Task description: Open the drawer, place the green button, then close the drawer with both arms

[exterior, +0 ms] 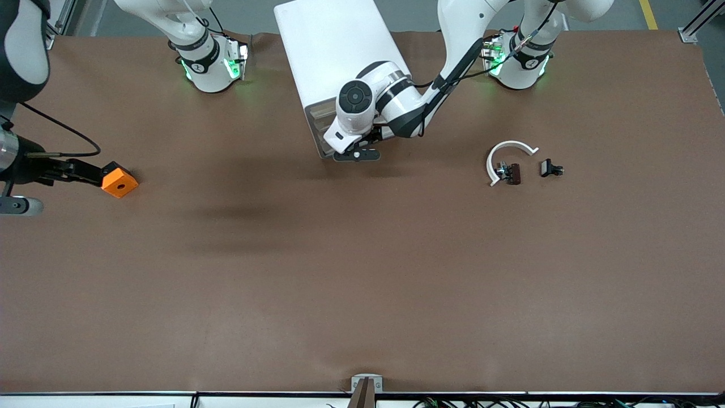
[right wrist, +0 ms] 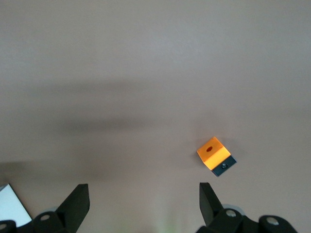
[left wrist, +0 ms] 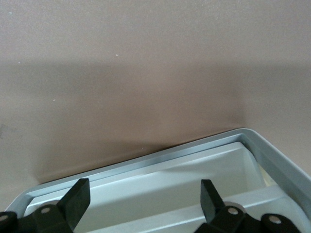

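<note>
**Left gripper at the cabinet front, right gripper held high over the table**

1. Drawer. The cabinet (exterior: 334, 51) is a white box standing between the two arm bases, its front facing the front camera. The beige drawer fronts show as a narrow strip (exterior: 318, 122) below its top panel. In the left wrist view the cabinet's front shows as a grey frame around closed pale drawer fronts.

2. Left gripper. The left gripper (exterior: 358, 152) sits at the cabinet front, low against the drawer fronts. In the left wrist view its fingers (left wrist: 77, 199) stand wide apart over the cabinet's front frame, released, with nothing between them.

3. Button. A small part (exterior: 502, 169) lies inside the white arc (exterior: 507, 157), just beside a dark block (exterior: 515, 173), toward the left arm's end of the table. Whether it is the green-capped button cannot be told. Another small black part (exterior: 550, 168) lies just beside the arc.

4. Right gripper. The right gripper (right wrist: 143, 204) hangs high over the bare brown table (exterior: 362, 272), released, its fingers (right wrist: 77, 201) wide apart and empty.

5. Other item. An orange cube (exterior: 119, 180) with a hole in its top rests on the table toward the right arm's end.
</note>
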`<control>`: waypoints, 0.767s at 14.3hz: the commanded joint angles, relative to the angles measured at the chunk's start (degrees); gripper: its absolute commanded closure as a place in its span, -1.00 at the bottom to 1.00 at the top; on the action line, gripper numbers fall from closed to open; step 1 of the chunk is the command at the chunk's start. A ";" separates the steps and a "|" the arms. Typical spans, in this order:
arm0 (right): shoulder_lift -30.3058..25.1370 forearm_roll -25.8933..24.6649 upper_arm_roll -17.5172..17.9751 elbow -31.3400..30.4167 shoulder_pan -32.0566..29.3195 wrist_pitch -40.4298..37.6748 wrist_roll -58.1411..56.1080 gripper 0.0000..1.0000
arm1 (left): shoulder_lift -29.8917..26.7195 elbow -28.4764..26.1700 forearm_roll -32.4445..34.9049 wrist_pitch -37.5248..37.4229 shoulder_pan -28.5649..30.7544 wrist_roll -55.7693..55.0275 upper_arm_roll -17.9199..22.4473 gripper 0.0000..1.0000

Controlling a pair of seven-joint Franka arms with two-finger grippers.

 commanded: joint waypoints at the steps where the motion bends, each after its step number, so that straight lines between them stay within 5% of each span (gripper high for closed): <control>1: -0.69 -0.99 1.24 -0.33 -1.67 -0.97 -1.84 -1.00 | -1.93 -0.83 0.30 0.35 3.51 -0.08 -0.71 -1.00; 11: -1.13 0.93 1.33 3.62 -3.95 -3.85 -0.97 -1.00 | -5.10 0.49 1.00 0.00 17.40 -0.26 -0.53 -1.00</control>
